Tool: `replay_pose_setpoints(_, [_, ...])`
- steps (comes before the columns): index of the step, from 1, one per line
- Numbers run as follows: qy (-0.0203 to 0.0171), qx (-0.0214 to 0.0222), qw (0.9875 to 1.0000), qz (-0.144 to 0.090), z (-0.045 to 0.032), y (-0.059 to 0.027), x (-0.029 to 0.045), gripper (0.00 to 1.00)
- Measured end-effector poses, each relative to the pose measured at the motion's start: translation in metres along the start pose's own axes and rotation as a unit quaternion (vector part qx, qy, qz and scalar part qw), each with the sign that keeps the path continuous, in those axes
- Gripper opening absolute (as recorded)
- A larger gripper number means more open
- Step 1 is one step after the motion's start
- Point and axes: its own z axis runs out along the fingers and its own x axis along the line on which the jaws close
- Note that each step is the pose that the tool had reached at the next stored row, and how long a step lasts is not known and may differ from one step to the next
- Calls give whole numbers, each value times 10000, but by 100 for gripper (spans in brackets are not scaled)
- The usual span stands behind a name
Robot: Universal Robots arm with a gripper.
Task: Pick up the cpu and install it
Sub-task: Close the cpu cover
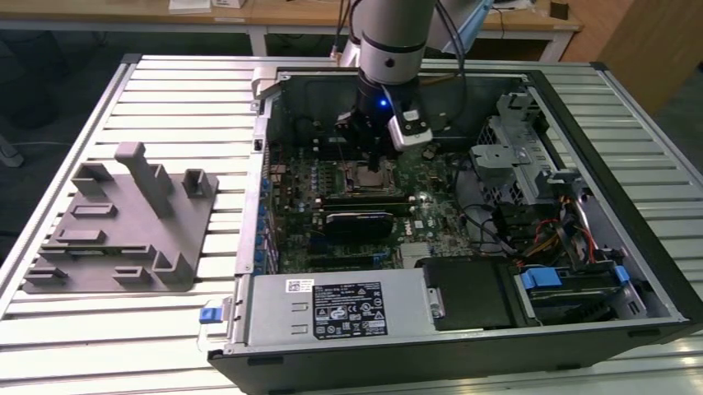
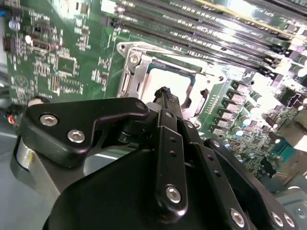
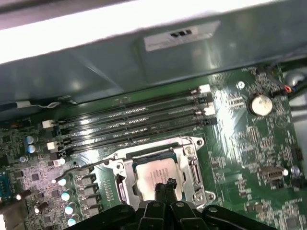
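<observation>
One robot arm reaches down into an open computer case (image 1: 439,362) lying on a slatted counter (image 1: 165,346). A single grey tray (image 1: 121,239) with upright posts sits on the counter well apart from the fingers (image 1: 374,156), outside the case wall.

Inside the case, the green motherboard (image 3: 235,143) spreads out on all sides below the fingers. Four long black memory slots (image 3: 134,122) run side by side just beyond the fingertips, and one round silver battery (image 3: 261,104) lies farther off on the board.

One metal-framed socket (image 3: 192,165) sits directly under the fingers. In both wrist views the one cpu (image 3: 148,175), a silver plate, lies flat inside that frame, right beneath the tips. The second wrist view shows it in the same place (image 2: 168,79), ringed by the socket (image 2: 129,76).

The fingers (image 3: 159,191) are clenched, their tips drawn together with nothing seen between them. They sit over the middle of the chip. Whether they touch its plate or hang just above it cannot be told.

Judging from this, the chip is already released into its seat and the work is at the seating stage. Doing it well seems to mean keeping the chip square to the frame and level on all four sides. Any contact should be light and straight down, since a sideways drag could shift it in the socket.
</observation>
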Motion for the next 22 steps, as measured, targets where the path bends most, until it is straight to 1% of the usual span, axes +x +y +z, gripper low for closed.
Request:
replay_pose_setpoints(2, [15, -64, 10000, -68, 0, 0, 0, 11])
replay_pose_setpoints(5, [17, -77, 9999, -119, 0, 1, 0, 11])
replay_pose_setpoints(7, [10, -82, 9998, -160, 0, 0, 1, 11])
replay_pose_setpoints(9, [-17, -85, 9998, -184, 0, -5, 8, 11])
replay_pose_setpoints(11, [-57, -67, 9998, -191, 1, -8, 20, 11])
replay_pose_setpoints(13, [-114, -57, 9997, -200, 0, -12, 33, 11])
replay_pose_setpoints(15, [-183, -71, 9996, -218, 2, -14, 42, 11])
replay_pose_setpoints(16, [-208, -77, 9995, -229, 4, -14, 43, 11])
replay_pose_setpoints(17, [-219, -79, 9994, -242, 6, -15, 42, 11])
replay_pose_setpoints(18, [-222, -80, 9994, -257, 9, -16, 42, 11])
replay_pose_setpoints(20, [-221, -80, 9992, -332, 13, -18, 42, 11])
replay_pose_setpoints(22, [-220, -77, 9987, -455, 20, -18, 42, 11])
